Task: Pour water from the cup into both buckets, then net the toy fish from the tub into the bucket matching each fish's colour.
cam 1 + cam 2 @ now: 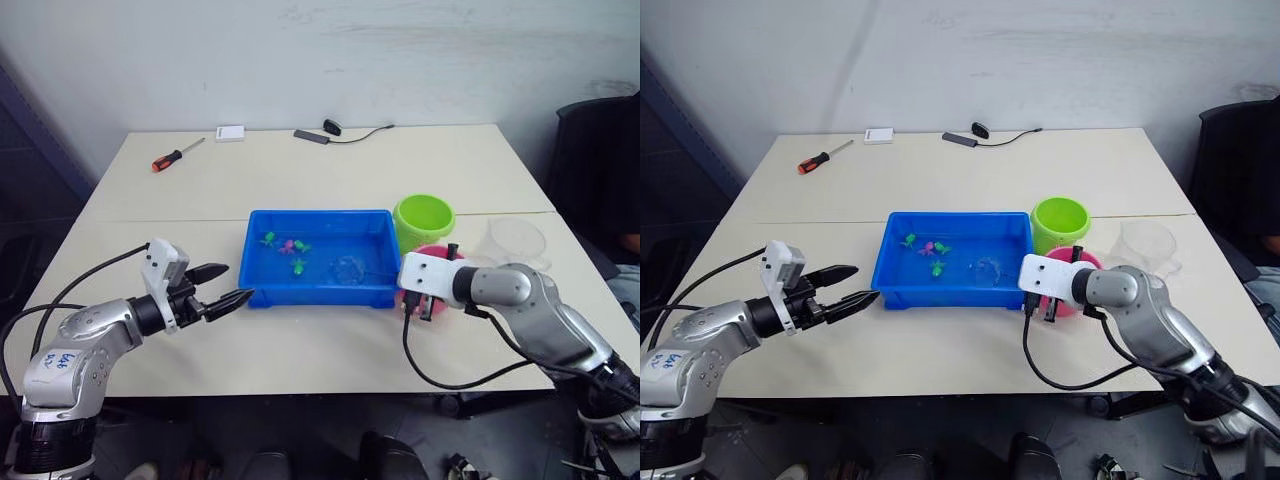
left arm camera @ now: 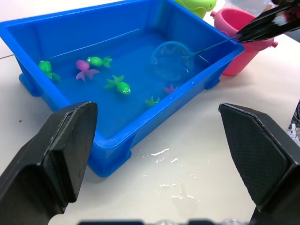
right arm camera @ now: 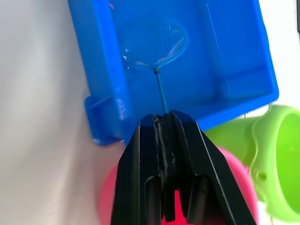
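Right wrist view shows your right gripper (image 3: 165, 123) clamped on the net (image 3: 154, 43), hoop dipped inside the tub (image 3: 101, 70) for scooping; left gripper (image 1: 222, 287) gapes out of that view, left of the tub.

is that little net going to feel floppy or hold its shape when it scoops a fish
The net probably keeps its round shape: its hoop looks rigid. Its thin handle, pinched in the right gripper, may flex a little. The mesh looks sheer and is likely limp.

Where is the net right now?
In the left eye view, the net lies in the tub's right half, its handle clamped in the right pincer over the pink bucket.
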